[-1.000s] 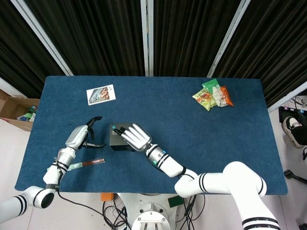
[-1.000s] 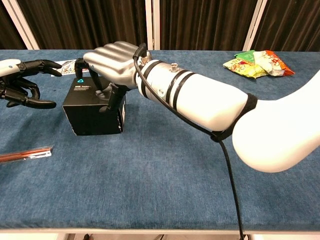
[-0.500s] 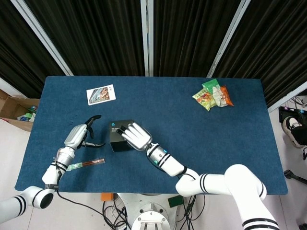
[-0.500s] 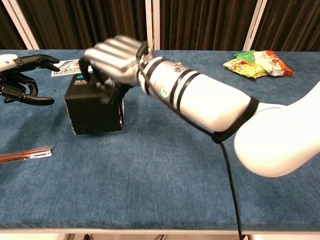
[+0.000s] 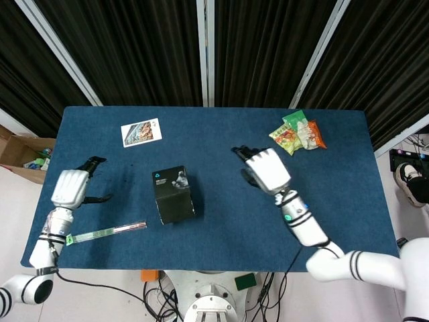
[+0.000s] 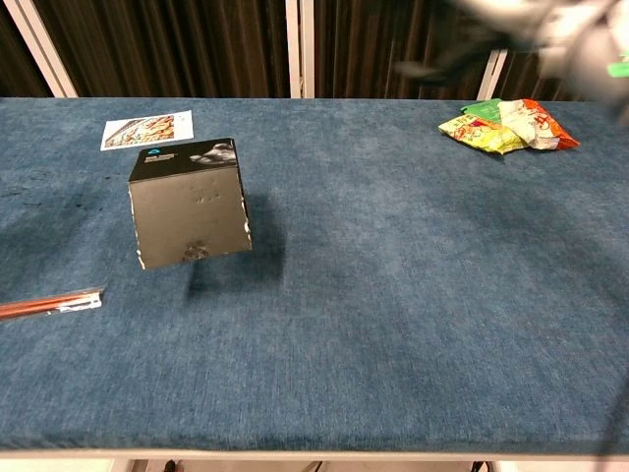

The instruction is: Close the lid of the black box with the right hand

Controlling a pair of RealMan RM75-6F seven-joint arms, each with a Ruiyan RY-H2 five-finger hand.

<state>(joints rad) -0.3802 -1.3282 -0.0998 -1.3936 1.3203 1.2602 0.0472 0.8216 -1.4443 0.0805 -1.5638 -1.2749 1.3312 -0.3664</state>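
Black box [image 5: 173,194] sits closed, nearly face-on, roughly cubic.

A robot test lab or studio: a table [image 5: 221,134] covered in blue cloth stands before black pleated curtains [image 5: 141,47] on white frame bars, with loose cables [image 5: 161,295] under its near edge and a cardboard box [image 5: 20,151] at its left end

a matt black box [image 6: 189,204] with scuffed sides sits on napped blue cloth covering the table [image 6: 393,295].
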